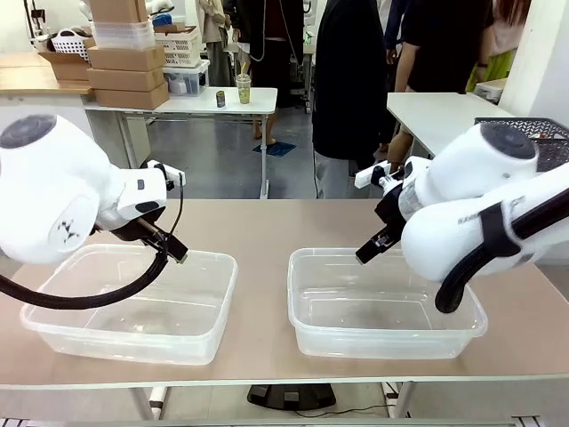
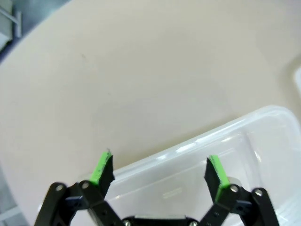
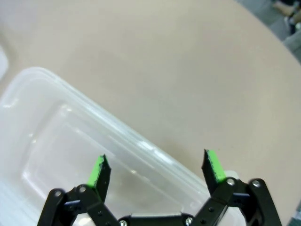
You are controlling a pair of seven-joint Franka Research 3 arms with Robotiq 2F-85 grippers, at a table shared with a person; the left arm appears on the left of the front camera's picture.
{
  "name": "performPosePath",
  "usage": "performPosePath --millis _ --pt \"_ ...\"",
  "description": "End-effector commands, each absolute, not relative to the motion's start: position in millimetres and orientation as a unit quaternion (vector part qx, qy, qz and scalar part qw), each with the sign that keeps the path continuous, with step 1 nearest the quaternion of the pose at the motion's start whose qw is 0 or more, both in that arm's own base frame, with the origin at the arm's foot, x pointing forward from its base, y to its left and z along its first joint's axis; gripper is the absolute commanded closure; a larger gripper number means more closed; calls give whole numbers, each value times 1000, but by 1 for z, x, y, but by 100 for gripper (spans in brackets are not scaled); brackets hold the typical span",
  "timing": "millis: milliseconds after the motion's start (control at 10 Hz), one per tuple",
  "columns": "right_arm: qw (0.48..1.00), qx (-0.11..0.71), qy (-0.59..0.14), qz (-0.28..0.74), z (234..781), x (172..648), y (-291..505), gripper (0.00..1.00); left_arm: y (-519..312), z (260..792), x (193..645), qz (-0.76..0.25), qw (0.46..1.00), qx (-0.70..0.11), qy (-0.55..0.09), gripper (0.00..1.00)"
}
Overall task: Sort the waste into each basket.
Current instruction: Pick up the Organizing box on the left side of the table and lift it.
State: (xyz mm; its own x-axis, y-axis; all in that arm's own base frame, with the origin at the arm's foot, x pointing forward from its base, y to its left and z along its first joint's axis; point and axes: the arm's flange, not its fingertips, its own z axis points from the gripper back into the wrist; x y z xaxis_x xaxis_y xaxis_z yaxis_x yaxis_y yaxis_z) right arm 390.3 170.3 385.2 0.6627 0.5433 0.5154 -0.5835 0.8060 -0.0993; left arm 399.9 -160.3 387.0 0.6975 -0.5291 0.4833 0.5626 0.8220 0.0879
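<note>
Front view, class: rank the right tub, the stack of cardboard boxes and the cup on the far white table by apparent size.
1. Right tub, largest, though nearest the camera.
2. Stack of cardboard boxes.
3. Cup, smallest; it stands farthest off.

Two clear, see-through tubs (image 1: 133,302) (image 1: 384,307) sit on the plain beige desk (image 1: 267,227). Both white arms carry black claws (image 2: 160,172) (image 3: 156,168) with bright green pads (image 2: 101,167).

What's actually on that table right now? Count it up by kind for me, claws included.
Clear tubs: 2, left and right, both empty
Cans: 0
Bottles: 0
Robot claws: 2, left claw and right claw, both open and holding nothing
Total: 4
</note>
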Motion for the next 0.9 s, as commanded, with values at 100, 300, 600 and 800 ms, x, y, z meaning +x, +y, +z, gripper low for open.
performPosePath --millis 100,300,600,800 --pt "893 105 -365 240 534 314 92 0 -132 532 334 -237 931 -53 -274 0" --pt "881 34 -404 243 555 263 63 0 -120 567 290 -248 909 -41 -332 0" --pt "893 92 -367 246 540 346 109 0 -137 520 341 -263 924 -54 -273 0" --pt "876 277 -315 240 569 324 84 0 -129 557 314 -306 896 -207 -246 0"
